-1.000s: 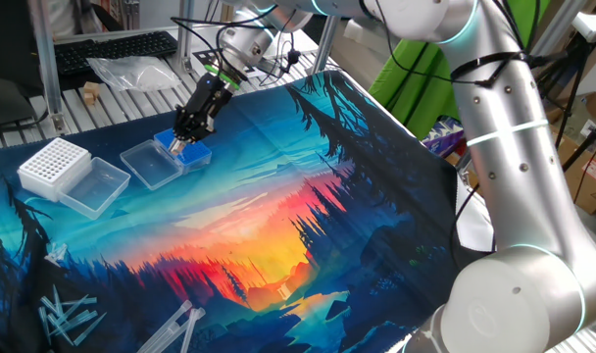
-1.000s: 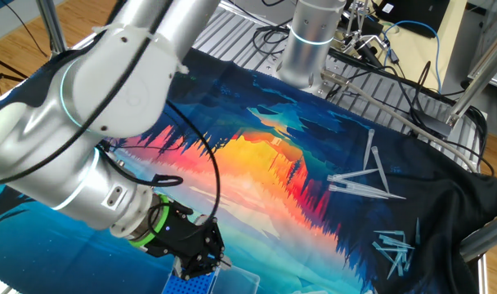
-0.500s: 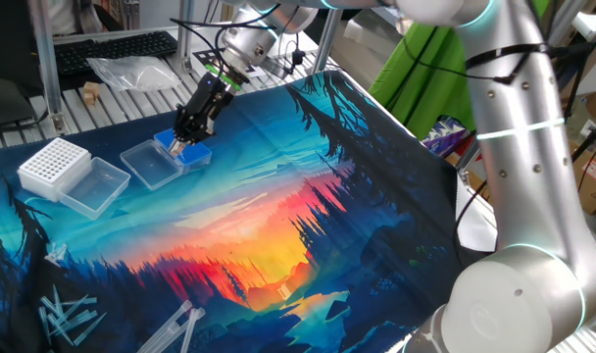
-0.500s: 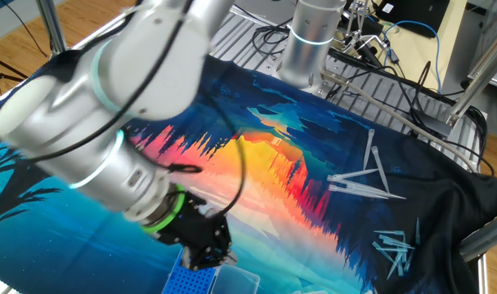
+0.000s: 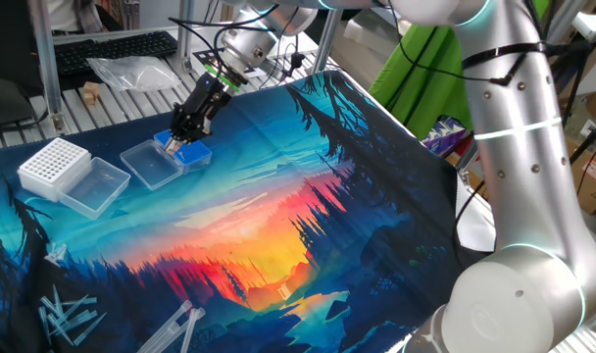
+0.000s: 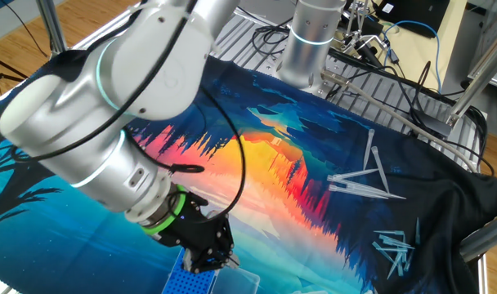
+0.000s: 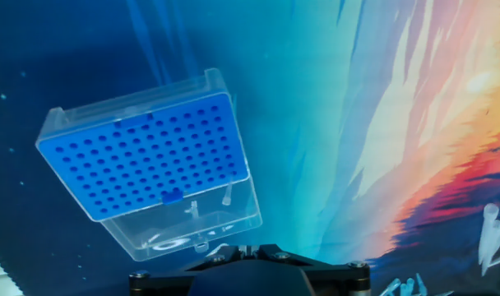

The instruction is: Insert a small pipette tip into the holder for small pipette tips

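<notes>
So the black two-finger gripper (image 5: 183,137) is hanging right over the small blue rectangular plastic rack with the fine grid of tiny holes (image 7: 147,154), fingers pressed fully together — I can't make out a tip between them in any view. The rack sits on the sunset-forest printed cloth (image 5: 308,216) near its far edge, with its clear hinged lid (image 5: 150,163) flipped open and lying flat beside it. Just past that lid is a larger white rack with bigger holes (image 5: 53,163) (also with its own clear lid open next to it). Loose clear pipette tips (image 6: 359,181) are scattered well away on the cloth — another bunch (image 6: 394,248) lies near the cloth's corner.
</notes>
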`<control>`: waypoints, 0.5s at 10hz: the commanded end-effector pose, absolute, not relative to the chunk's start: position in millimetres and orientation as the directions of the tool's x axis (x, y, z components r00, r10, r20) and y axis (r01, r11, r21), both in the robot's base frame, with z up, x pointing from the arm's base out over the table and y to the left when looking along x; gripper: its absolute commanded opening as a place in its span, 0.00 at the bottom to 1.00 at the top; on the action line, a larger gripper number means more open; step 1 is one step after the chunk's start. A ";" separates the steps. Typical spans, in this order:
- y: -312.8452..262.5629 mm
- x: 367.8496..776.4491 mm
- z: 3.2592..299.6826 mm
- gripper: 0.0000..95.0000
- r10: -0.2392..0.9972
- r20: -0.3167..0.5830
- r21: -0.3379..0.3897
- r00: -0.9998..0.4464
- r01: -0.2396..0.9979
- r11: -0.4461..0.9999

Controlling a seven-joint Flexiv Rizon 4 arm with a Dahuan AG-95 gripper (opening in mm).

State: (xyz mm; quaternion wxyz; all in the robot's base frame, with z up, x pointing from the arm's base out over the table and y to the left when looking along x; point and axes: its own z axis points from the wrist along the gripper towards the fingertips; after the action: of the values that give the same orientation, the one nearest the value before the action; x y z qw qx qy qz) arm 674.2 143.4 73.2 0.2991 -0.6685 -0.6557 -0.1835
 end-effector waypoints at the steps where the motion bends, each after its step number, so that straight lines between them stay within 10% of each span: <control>1: 142.4 670.8 75.8 0.00 0.775 0.628 -0.140 0.079 0.990 0.013; 5: 138.4 674.3 77.1 0.00 0.764 0.628 -0.135 0.149 0.987 -0.082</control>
State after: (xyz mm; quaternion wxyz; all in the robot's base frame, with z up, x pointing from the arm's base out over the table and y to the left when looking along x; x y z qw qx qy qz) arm 678.5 138.7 75.5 0.2795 -0.7012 -0.6247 -0.1997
